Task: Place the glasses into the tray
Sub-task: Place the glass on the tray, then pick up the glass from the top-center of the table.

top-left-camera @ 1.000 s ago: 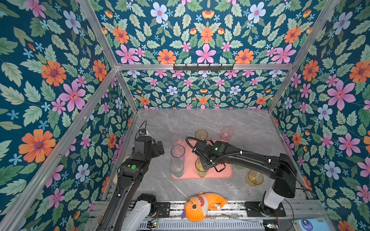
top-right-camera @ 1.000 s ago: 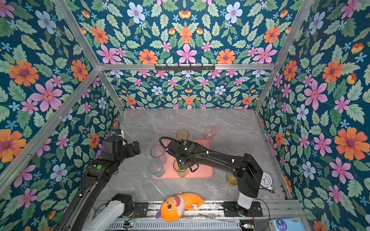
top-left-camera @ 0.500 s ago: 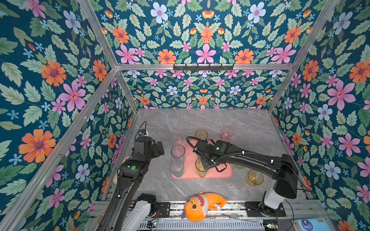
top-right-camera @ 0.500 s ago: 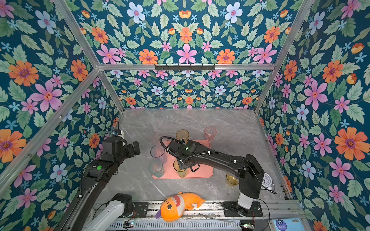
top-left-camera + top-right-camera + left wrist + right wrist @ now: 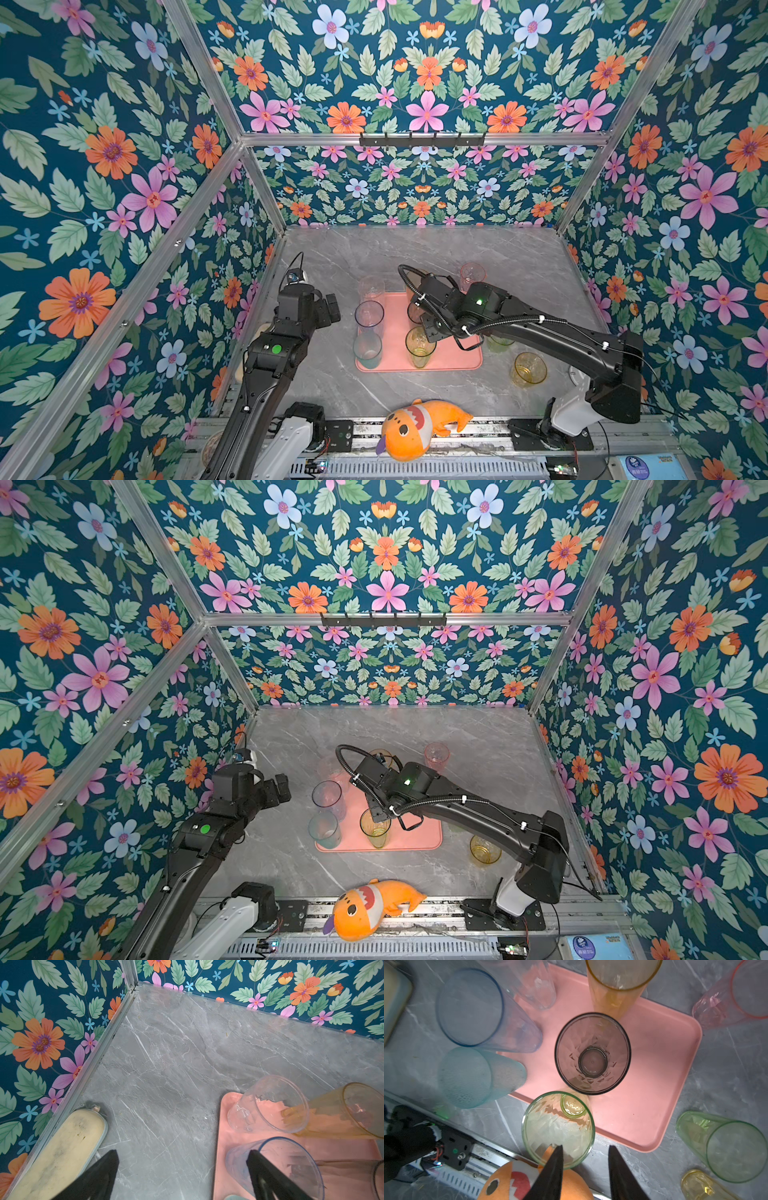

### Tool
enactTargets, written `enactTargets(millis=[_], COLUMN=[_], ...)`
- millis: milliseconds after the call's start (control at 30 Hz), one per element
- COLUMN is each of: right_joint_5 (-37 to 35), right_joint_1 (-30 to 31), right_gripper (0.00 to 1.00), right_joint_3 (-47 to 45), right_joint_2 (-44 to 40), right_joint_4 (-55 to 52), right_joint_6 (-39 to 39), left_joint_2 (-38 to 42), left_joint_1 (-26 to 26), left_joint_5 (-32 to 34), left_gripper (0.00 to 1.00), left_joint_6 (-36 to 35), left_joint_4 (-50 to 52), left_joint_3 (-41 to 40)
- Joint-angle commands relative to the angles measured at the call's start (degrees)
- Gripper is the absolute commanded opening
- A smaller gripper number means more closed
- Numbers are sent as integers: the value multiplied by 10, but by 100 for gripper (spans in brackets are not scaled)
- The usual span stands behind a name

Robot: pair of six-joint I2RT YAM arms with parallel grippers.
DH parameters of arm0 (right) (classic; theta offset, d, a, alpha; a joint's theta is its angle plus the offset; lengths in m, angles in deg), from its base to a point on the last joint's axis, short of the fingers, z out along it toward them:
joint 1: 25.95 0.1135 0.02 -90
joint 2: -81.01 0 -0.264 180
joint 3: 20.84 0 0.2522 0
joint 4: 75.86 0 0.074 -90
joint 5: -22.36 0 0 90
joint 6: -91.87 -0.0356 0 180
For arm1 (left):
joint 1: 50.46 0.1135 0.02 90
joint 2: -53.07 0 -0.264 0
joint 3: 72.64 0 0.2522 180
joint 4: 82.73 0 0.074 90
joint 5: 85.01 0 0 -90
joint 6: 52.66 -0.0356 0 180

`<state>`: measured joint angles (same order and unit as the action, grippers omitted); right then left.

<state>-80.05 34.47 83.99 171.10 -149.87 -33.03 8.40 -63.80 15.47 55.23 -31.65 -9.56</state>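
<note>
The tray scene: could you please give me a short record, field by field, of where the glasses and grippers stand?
tray: salmon pink, rectangular
on tray: clear glass, blue-grey glass, teal glass, amber glass, smoke-grey glass, faceted green glass
off tray: pink glass, second green glass, yellow glass
left gripper: open, empty
right gripper: open, clear above the faceted green glass

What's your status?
Left gripper open, empty. Right gripper open above faceted green glass, in tray. Pink, plain green, yellow glasses outside tray. No obstruction seen.

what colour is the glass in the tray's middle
The glass is smoke-grey; best in the right wrist view.
</note>
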Motion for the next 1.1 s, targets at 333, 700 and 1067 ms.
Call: enactTargets(millis=[333,700,1067], right_joint_5=[-55,-60,4], right_joint_1=[-64,-176,-351], right_gripper=[41,47,50], right_joint_3=[49,20,-84], right_joint_2=[-67,-118,-166], right_joint_4=[-4,41,144], right_joint_6=[80,111,105], left_joint_2=[-2,-3,-6], left_joint_1=[0,0,0], left_joint_5=[0,1,1], left_gripper=[99,99,99], left_joint_6=[2,1,2], left_joint_4=[-3,-3,-3], left_joint_3=[3,3,3])
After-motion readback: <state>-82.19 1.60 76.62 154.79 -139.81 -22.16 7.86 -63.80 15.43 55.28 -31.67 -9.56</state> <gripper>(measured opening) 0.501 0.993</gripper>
